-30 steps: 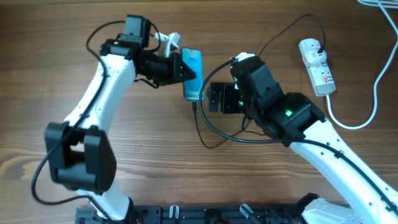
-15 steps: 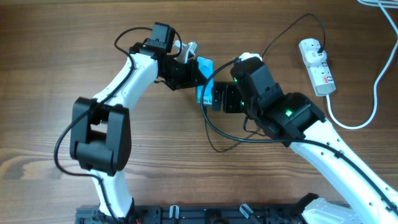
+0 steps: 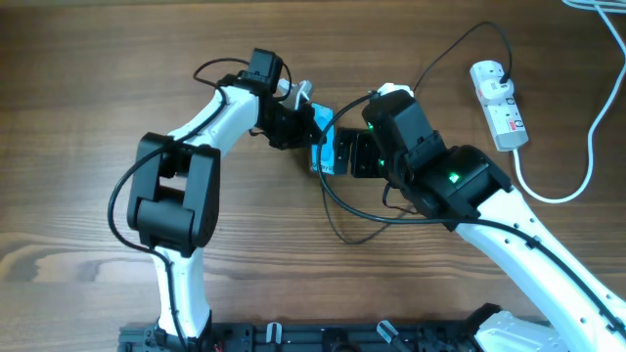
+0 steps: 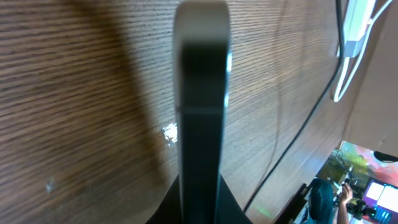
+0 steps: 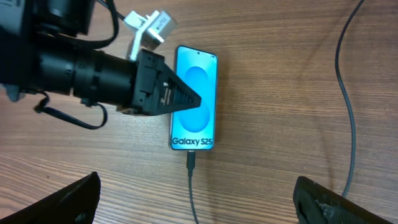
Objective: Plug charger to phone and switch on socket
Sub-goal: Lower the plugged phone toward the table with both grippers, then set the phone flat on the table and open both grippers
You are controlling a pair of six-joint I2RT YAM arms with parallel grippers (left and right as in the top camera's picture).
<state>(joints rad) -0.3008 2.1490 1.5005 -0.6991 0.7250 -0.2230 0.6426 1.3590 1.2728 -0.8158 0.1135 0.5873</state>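
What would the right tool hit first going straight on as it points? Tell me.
Likely the phone, at its end where the charger is plugged in. The right tool faces it closely, though height is unclear.

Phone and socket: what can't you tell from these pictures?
- Socket switches: too small in the overhead view to read on or off.
- Charger tip: meets the phone in the right wrist view; its depth is hidden inside.
- Left tool, same view: one finger crosses the screen; any lower finger is hidden by the phone.
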